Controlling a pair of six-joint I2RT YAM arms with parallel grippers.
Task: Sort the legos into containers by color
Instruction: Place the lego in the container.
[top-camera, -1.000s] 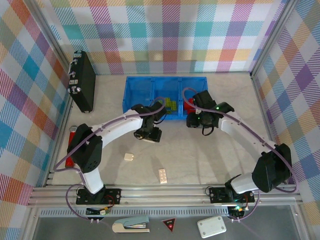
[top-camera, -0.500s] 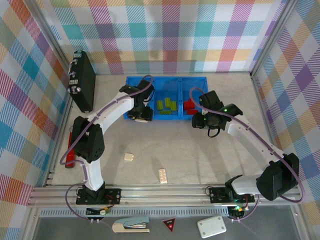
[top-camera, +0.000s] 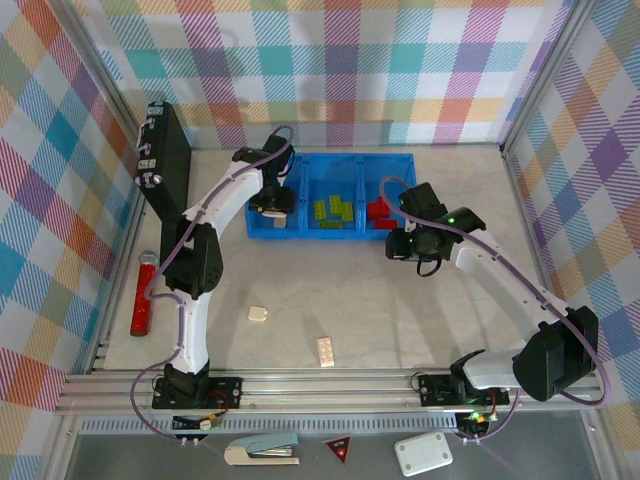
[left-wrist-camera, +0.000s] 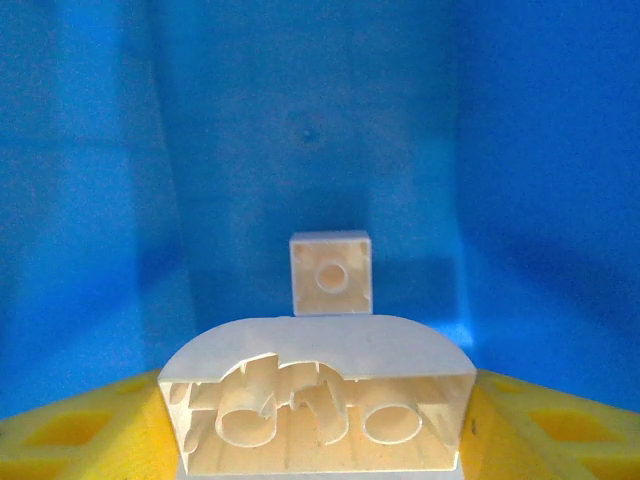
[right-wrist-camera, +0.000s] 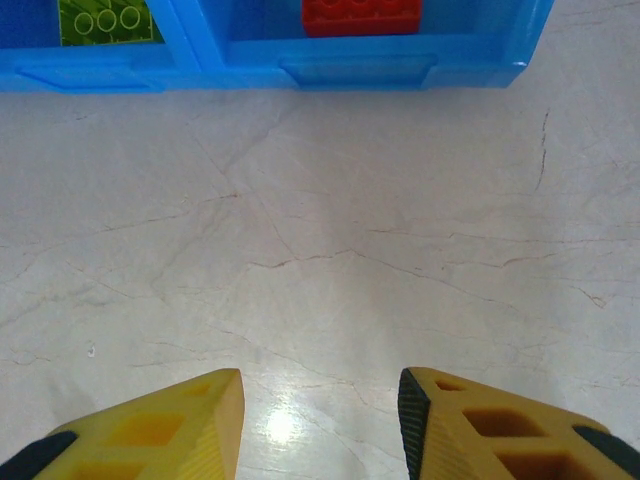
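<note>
My left gripper (top-camera: 272, 203) hangs over the left compartment of the blue tray (top-camera: 262, 231). It is shut on a cream lego (left-wrist-camera: 318, 400), whose hollow underside faces the wrist camera. A smaller cream lego (left-wrist-camera: 331, 273) lies on the compartment floor below. Green legos (top-camera: 333, 209) fill the middle compartment and red legos (top-camera: 378, 210) the right one. My right gripper (top-camera: 403, 245) is open and holds nothing, high over the table just in front of the tray's front wall (right-wrist-camera: 300, 70). Two cream legos (top-camera: 258, 314) (top-camera: 326, 350) lie loose on the table near the front.
A black case (top-camera: 165, 160) leans against the left wall. A red bar (top-camera: 145, 292) lies by the left edge. On the front ledge sit a stapler (top-camera: 262, 450), a red triangle sign (top-camera: 340, 448) and a white box (top-camera: 423, 453).
My left arm has swung from in front of the tray up and left to above the left compartment, carrying the cream lego. The right gripper drew back slightly from the tray.
</note>
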